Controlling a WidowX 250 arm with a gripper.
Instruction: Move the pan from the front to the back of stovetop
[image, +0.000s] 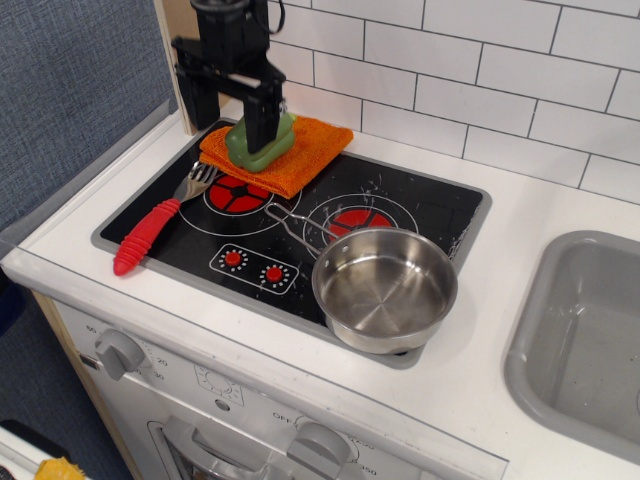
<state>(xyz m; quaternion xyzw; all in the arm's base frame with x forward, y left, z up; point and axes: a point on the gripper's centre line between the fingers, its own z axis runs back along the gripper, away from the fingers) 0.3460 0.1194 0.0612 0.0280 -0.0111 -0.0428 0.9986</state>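
Observation:
The pan (385, 288), a shiny steel saucepan with a thin wire handle (293, 228) pointing back-left, sits at the front right corner of the black stovetop (425, 205), partly over its grey front rim. It is empty. My black gripper (228, 128) hangs at the back left of the stovetop, far from the pan. Its fingers (259, 125) stand apart, open, and hold nothing. One finger is in front of a green toy vegetable (268, 148).
The green vegetable rests on an orange cloth (305, 150) over the back left burner. A fork with a red handle (145, 235) lies at the left edge. A grey sink (590, 340) is at the right. White tiled wall behind; oven knobs (120, 352) below.

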